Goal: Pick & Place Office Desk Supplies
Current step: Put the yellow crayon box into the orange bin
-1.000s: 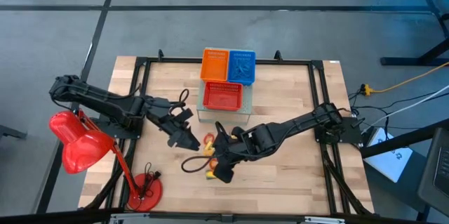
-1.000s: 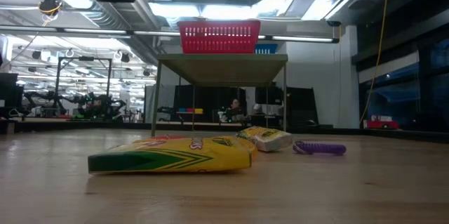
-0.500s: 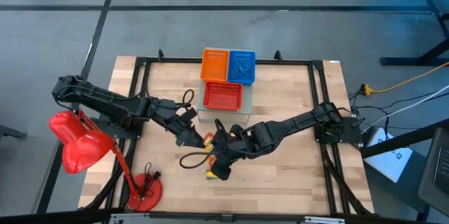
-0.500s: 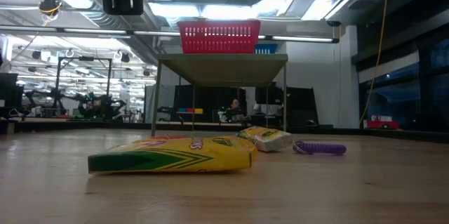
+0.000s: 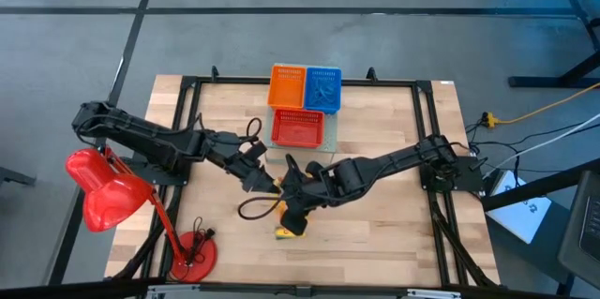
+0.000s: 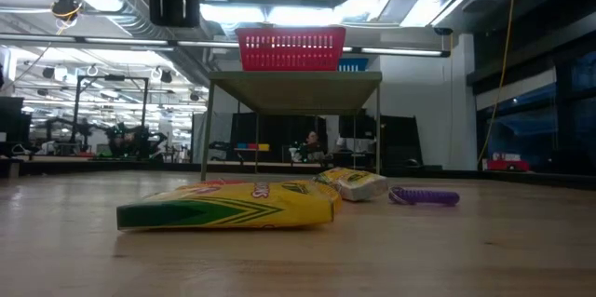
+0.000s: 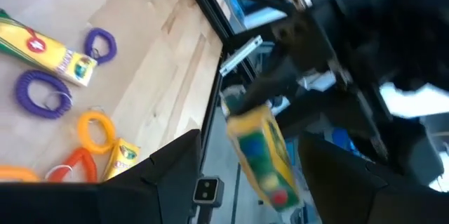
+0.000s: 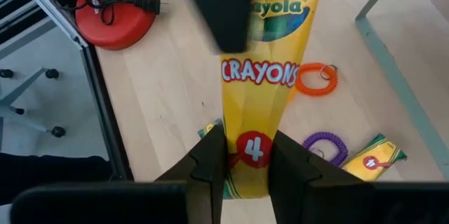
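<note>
Two grippers nearly tip to tip at mid-table. Far left, at the table edge: red desk lamp (image 5: 105,196). Next, left gripper (image 5: 265,184): fingers spread wide, nothing between them, facing the crayon box. Just right of it, right gripper (image 5: 295,219): fingers closed narrowly on the yellow crayon box (image 8: 263,76), held clear of the table (image 5: 394,233). Lying loose on the wood: purple loop (image 7: 42,92), orange loop (image 8: 316,78), another small crayon box (image 7: 49,52). Behind the grippers: red basket (image 5: 297,128).

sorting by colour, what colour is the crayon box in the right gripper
Yellow with green and red print, the crayon box shows best in the right wrist view, held by the right gripper.
</note>
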